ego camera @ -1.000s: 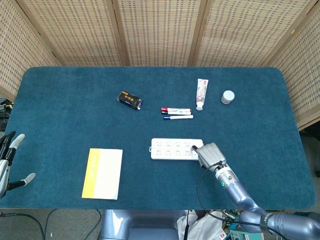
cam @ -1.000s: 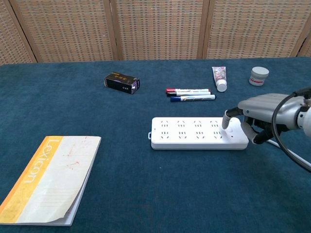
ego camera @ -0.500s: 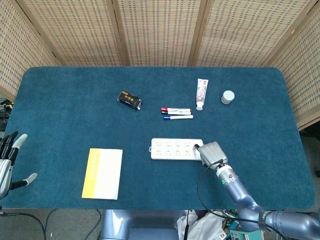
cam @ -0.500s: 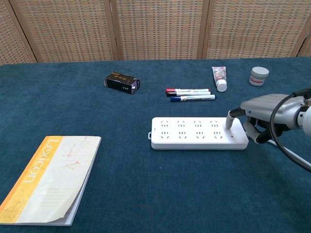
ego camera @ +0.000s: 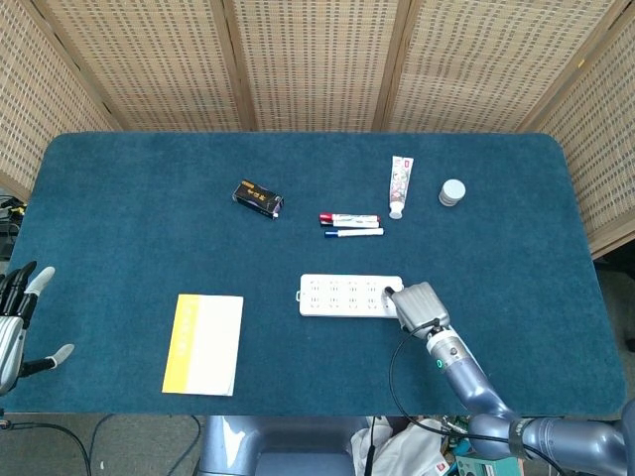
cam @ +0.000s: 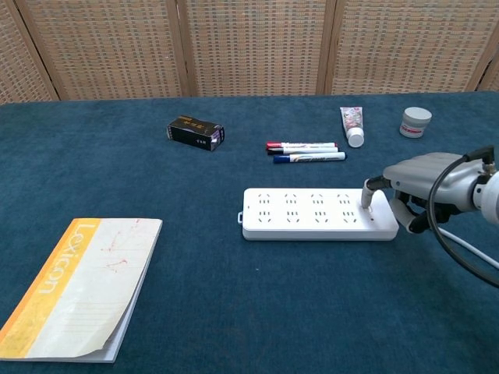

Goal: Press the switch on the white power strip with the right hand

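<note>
The white power strip (ego camera: 342,296) (cam: 312,213) lies flat near the table's front middle, long side running left to right. My right hand (ego camera: 417,305) (cam: 417,187) sits at the strip's right end, one finger stretched out with its tip touching down on the switch end (cam: 366,201), the other fingers curled under. It holds nothing. My left hand (ego camera: 18,322) hovers off the table's left edge in the head view, fingers spread and empty.
A yellow-and-white notebook (ego camera: 203,343) (cam: 74,287) lies front left. Behind the strip are three markers (ego camera: 349,225) (cam: 306,151), a small black box (ego camera: 258,197) (cam: 196,132), a tube (ego camera: 400,184) (cam: 352,125) and a small white jar (ego camera: 451,191) (cam: 415,121). A cable (cam: 468,253) trails from the right wrist.
The right hand has shifted a little along the strip's right end and its fingertip stays on the switch area. The left hand sank slightly.
</note>
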Tool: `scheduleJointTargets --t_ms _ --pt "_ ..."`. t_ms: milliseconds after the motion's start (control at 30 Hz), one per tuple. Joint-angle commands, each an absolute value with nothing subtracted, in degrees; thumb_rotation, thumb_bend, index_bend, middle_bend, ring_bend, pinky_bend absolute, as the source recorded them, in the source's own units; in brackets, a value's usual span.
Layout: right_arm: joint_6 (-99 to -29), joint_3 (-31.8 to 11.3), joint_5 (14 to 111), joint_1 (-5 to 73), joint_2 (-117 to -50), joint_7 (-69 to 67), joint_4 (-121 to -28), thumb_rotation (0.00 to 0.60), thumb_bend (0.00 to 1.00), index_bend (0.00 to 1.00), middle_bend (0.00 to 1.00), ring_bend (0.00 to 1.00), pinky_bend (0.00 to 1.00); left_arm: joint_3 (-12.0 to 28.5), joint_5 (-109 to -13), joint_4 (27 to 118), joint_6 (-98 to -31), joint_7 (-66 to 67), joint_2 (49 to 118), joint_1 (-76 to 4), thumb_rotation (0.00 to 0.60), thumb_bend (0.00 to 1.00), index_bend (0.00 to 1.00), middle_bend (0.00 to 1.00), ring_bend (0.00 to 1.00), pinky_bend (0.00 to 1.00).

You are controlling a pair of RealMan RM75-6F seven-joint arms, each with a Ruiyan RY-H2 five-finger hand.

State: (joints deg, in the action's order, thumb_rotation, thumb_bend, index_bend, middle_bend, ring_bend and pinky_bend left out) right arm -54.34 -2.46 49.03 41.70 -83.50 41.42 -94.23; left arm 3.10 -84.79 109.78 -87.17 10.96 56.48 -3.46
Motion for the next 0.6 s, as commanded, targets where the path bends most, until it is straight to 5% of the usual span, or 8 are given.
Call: scheduleJointTargets --t_ms 33,267,467,533,600 --pt "-56.70 -3.20 51.21 41.61 -83.60 40.82 -94.52 0.600 0.83 0.27 0.80 0.93 1.00 3.13 -84.86 110.16 -87.30 11.08 56.40 -3.45 0.600 0.00 0.00 0.00 0.00 0.00" --pt "-61.82 -5.48 58.08 40.58 -79.62 37.12 -99.64 0.600 0.83 0.27 0.80 0.93 1.00 3.03 -85.09 110.27 -87.53 10.57 56.15 -3.31 0.600 0.00 0.00 0.00 0.00 0.00" --pt "-72.81 -5.44 73.27 35.83 -75.47 28.68 -102.09 0.600 0.81 0.27 0.78 0.91 0.98 2.78 -85.76 109.92 -88.08 8.95 55.60 -2.92 0.600 0.00 0.00 0.00 0.00 0.00" --pt "-76.24 -4.56 77.49 33.57 -74.32 24.40 -101.89 0.600 0.58 0.26 0.68 0.80 0.84 2.67 -86.06 109.70 -88.28 8.34 55.43 -2.78 0.600 0.00 0.00 0.00 0.00 0.00" --pt "-80.42 -2.75 80.77 29.96 -72.32 19.92 -102.04 0.600 0.14 0.18 0.44 0.49 0.52 2.48 -86.48 109.35 -88.44 7.76 55.28 -2.63 0.600 0.00 0.00 0.00 0.00 0.00"
